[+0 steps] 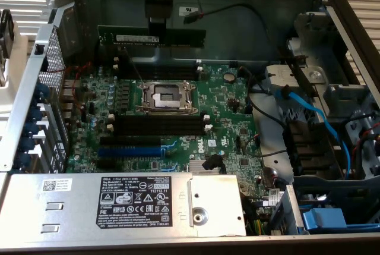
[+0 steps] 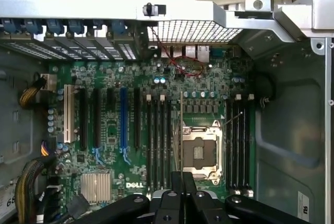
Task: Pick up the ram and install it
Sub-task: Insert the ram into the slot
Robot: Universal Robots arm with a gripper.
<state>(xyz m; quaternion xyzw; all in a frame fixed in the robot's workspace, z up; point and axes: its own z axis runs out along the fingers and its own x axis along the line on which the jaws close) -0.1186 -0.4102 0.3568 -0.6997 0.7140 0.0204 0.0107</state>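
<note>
The ram is a long dark green strip with a white label, hanging level above the far part of the motherboard. My gripper comes down from above and is shut on the ram near its middle. In the wrist view the ram shows edge-on as a thin line running out from between my fingers, beside the CPU socket. Black memory slots with white end clips lie on one side of the socket, and more of them on the other. In the exterior view the slots lie both beyond and nearer than the socket.
A silver power supply with a black label fills the near edge. Blue cables and drive bays stand at the exterior view's right. A blue slot and a small heatsink sit on the board. Case walls surround it.
</note>
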